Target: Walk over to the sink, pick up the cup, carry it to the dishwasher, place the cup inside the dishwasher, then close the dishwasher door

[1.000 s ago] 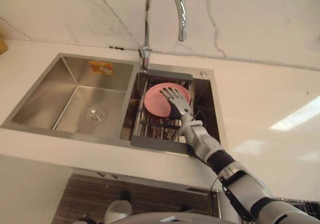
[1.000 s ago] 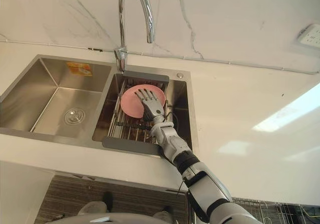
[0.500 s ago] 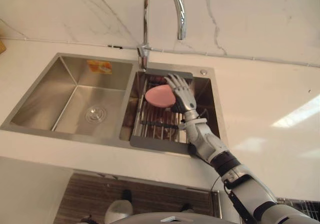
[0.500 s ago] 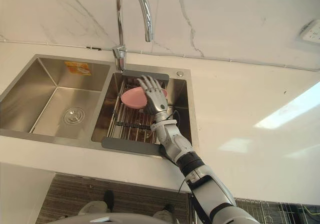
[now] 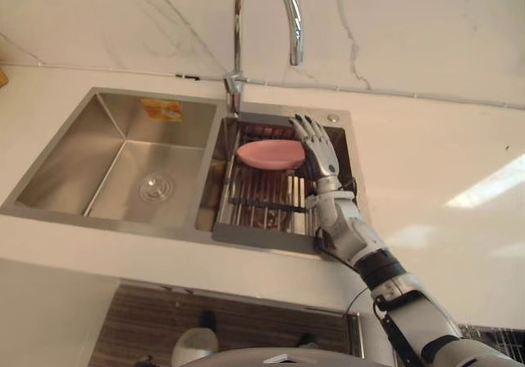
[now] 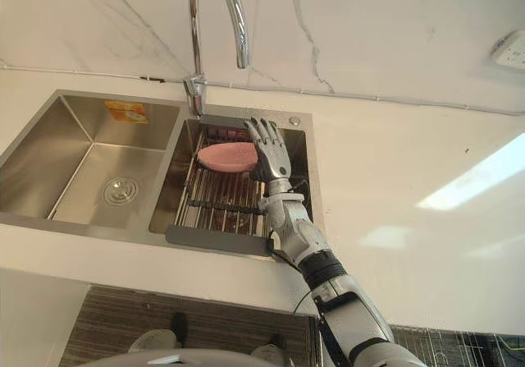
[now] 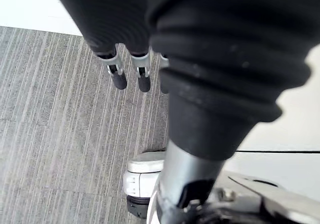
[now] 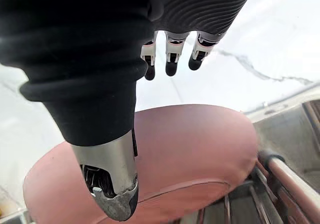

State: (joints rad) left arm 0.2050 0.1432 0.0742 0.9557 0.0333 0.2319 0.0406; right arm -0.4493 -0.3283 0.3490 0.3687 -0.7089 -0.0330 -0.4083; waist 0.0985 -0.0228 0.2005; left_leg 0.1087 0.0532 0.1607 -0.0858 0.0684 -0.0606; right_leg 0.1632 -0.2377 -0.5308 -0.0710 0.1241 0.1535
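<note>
The pink cup is tipped on its side over the wire rack in the sink's right basin. My right hand stands upright against the cup's right side, its fingers straight and reaching above the cup toward the basin's back edge. In the right wrist view the cup lies just past the palm, with the thumb in front of it and the fingertips clear of it. My left hand hangs over the floor with relaxed fingers, holding nothing.
A tall curved tap rises behind the divider between the basins. The left basin holds only a drain. White counter surrounds the sink. A wall socket sits far right, and a wire rack shows at lower right.
My right hand rose and swung to the right side of the basin. The cup turned from showing its round face to lying edge-on, and moved slightly toward the basin's back.
</note>
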